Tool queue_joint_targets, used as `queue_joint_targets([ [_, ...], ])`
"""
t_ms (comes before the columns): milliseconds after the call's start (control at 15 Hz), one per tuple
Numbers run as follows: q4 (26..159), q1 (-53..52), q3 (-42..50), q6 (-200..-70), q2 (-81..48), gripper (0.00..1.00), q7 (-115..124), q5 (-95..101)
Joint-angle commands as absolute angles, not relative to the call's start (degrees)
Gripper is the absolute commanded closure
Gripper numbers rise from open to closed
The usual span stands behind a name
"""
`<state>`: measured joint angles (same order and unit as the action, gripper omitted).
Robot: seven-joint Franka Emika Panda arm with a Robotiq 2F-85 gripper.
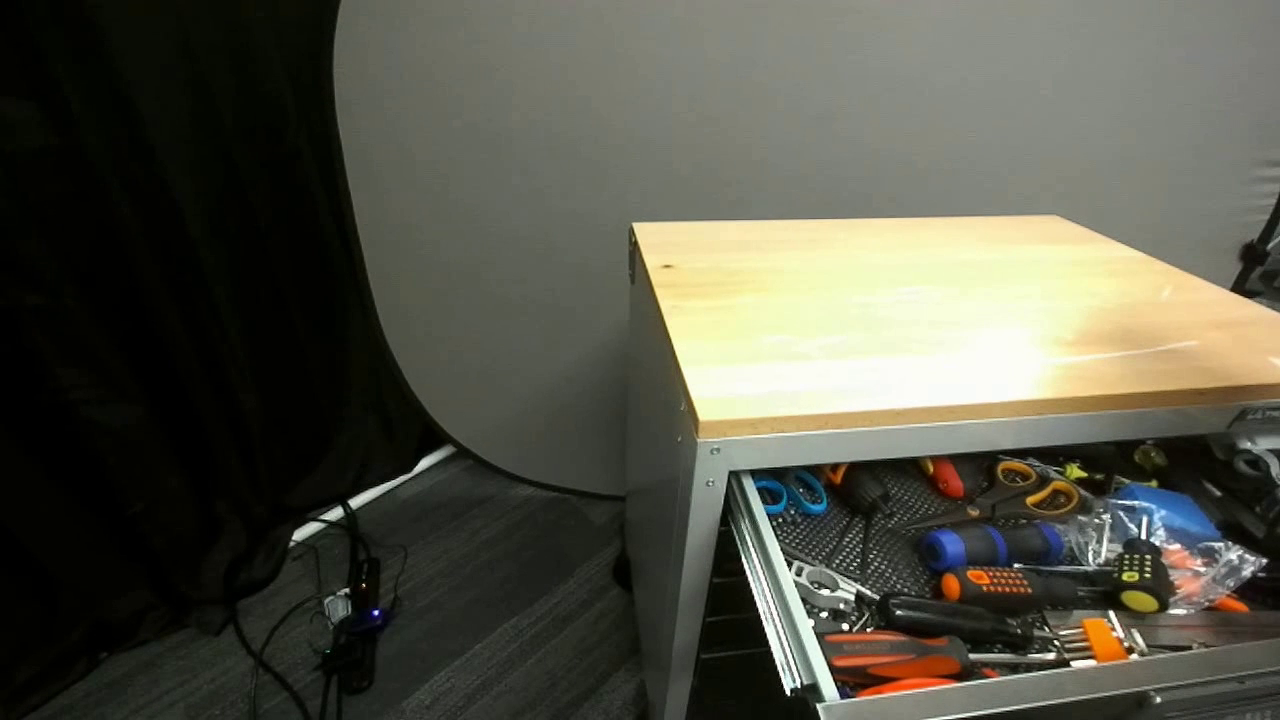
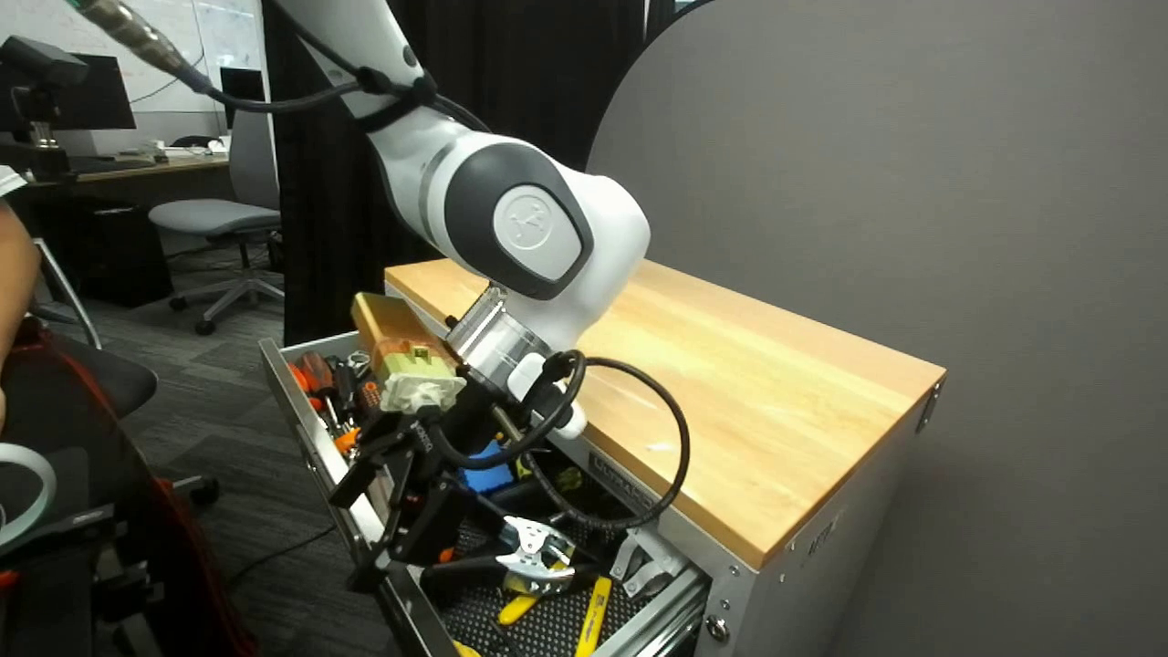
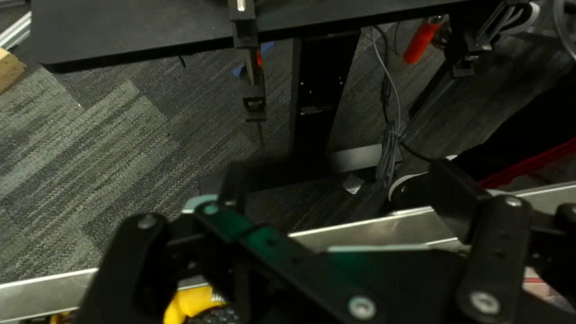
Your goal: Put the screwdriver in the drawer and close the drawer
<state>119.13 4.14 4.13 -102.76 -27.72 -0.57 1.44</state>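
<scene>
The stubby screwdriver (image 1: 1142, 578) with a black and yellow handle lies on top of other tools inside the drawer, its shaft pointing up and back. The drawer (image 1: 1010, 690) is the topmost one and stands pulled open. It is also open in an exterior view (image 2: 290, 388), and its front edge crosses the wrist view (image 3: 378, 229). My gripper (image 2: 360, 534) is tilted over the drawer's front edge, fingers pointing outward. In the wrist view the gripper (image 3: 342, 193) is open, its fingers wide apart with nothing between them. The screwdriver does not show in that view.
The wooden top (image 1: 900, 300) lies above and behind the drawer. The drawer holds scissors (image 1: 1015, 490), orange-handled screwdrivers (image 1: 890, 655), a metal clamp (image 2: 538, 552) and yellow-handled tools (image 2: 595, 616). A black cable loop (image 2: 680, 438) hangs from the wrist. A black table (image 3: 135, 31) stands beyond the drawer front.
</scene>
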Motion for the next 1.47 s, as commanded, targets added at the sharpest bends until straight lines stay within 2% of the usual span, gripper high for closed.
queue_joint_targets([
  [0,117.10,4.36,5.26,-99.12,-27.24,0.00,0.68,3.54],
  [67,117.40,4.47,5.43,-100.68,-27.37,0.25,1.00,3.36],
  [133,117.62,4.62,5.58,-101.74,-27.61,0.26,1.24,2.99],
  [200,117.58,4.76,5.70,-101.72,-27.81,0.32,1.19,2.98],
  [400,117.10,4.88,6.12,-99.34,-28.14,0.58,1.50,3.72],
  [733,117.55,4.68,6.63,-100.26,-28.97,0.96,3.00,5.10],
  [800,118.16,4.22,6.88,-102.52,-29.11,1.00,5.02,5.62],
  [1400,121.80,3.72,6.70,-117.00,-27.78,1.00,14.68,2.76],
])
